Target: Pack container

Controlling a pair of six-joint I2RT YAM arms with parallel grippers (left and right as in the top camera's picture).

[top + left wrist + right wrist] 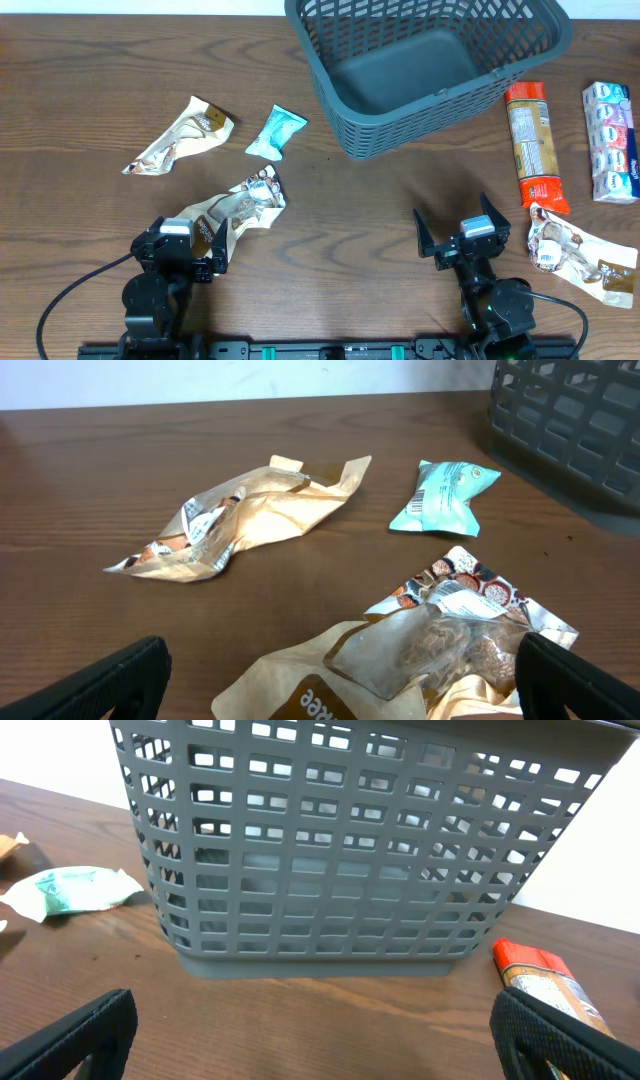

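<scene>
Since the grey basket (420, 125) is empty, both claws stand wide open. The left gripper (350, 685) hovers near a tan snack pouch (440, 630), probably to pinch it. The basket sits ahead of the right gripper (455, 225).

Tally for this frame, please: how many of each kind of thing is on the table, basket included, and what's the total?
Tan snack pouches: 3
Teal packet: 1
Long orange-ended packet: 1
White multipack: 1
Grey basket: 1
Total: 7
</scene>
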